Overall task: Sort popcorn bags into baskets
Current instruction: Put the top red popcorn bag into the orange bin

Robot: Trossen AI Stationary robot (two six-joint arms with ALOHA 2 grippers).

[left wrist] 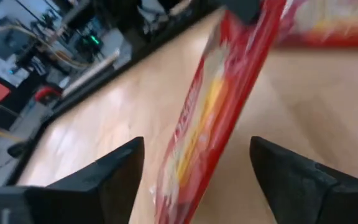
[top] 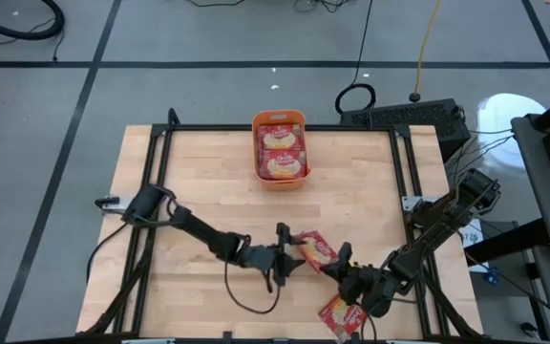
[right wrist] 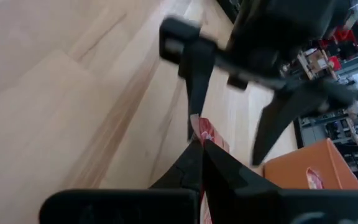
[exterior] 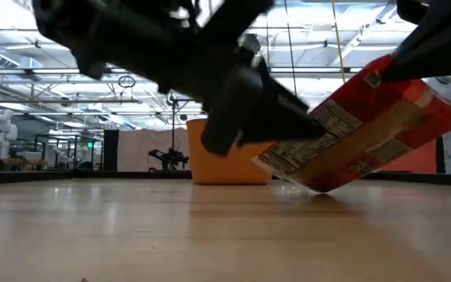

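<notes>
Overhead, the wooden table [top: 208, 182] carries an orange bin [top: 279, 151] at its far edge, where two bags [top: 282, 151] lie flat, cream labels up, one behind the other along the bin's length. Both arms meet near the front edge. Between them a bag [top: 315, 250] hangs above the wood, its long axis running roughly from the left arm toward the right. Seen from table height it is tilted: the end toward the right arm rides high, and the lower edge just above the boards or touching them, which of the two is unclear. The right gripper [top: 344, 270] is clamped on that bag's end, fingers pressed together on its edge. The left gripper [top: 285, 258] straddles the other end with its fingers [left wrist: 114, 171] spread wide, neither one touching the packet. Another bag [top: 342, 313] lies flat by the front edge, beside the right gripper.
</notes>
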